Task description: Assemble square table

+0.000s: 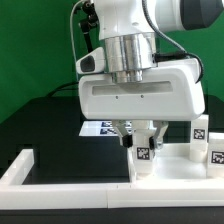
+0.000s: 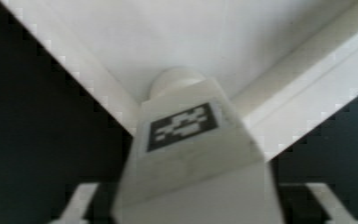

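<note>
My gripper (image 1: 138,142) hangs over the near corner of the white square top (image 1: 178,166), which lies flat at the exterior view's right. One short white leg (image 1: 143,157) with a black-and-white tag stands upright at that corner, between my fingers. In the wrist view the leg (image 2: 190,140) runs down to the top's rimmed surface (image 2: 149,35). My gripper (image 2: 197,212) straddles the leg, and a narrow dark gap shows between the leg and each finger (image 2: 82,205), so the jaws are open around it. Two more tagged legs (image 1: 201,131) stand at the far right.
Long white border rails (image 1: 60,189) run along the front and the exterior view's left (image 1: 18,164). The marker board (image 1: 100,128) lies behind the gripper on the black table. A green backdrop stands behind.
</note>
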{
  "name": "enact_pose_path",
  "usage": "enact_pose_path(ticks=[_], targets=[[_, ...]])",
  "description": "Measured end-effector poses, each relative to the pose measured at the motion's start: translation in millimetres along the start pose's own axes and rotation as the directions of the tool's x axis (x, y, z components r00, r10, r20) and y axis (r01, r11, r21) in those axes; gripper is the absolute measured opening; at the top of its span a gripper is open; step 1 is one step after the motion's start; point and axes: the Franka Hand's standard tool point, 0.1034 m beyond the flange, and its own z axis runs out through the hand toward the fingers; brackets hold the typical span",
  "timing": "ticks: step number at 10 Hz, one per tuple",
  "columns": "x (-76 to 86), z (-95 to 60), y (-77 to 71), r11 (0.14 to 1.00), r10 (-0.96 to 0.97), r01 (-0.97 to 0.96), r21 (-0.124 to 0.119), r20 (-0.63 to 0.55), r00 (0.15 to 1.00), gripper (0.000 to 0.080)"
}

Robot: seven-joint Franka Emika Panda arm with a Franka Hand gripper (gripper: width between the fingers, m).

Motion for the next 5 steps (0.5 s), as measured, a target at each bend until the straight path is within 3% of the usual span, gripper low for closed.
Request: enact_pose_path(ticks=[1, 3, 4, 5], targets=[[0.4, 0.1, 0.9, 0.997, 0.077, -0.077, -0.001, 0.000, 0.997, 0.0288], [0.3, 0.6, 1.8, 0.975, 0.220, -0.220, -0.003, 0.001, 0.975, 0.0288], [-2.0, 1.1, 2.4, 0.884, 0.467, -0.467, -0.013, 0.006, 0.884, 0.0288], [-4.1, 1.4, 1.4, 0.730, 0.684, -0.683, -0.024, 0.016, 0.730, 0.0288]])
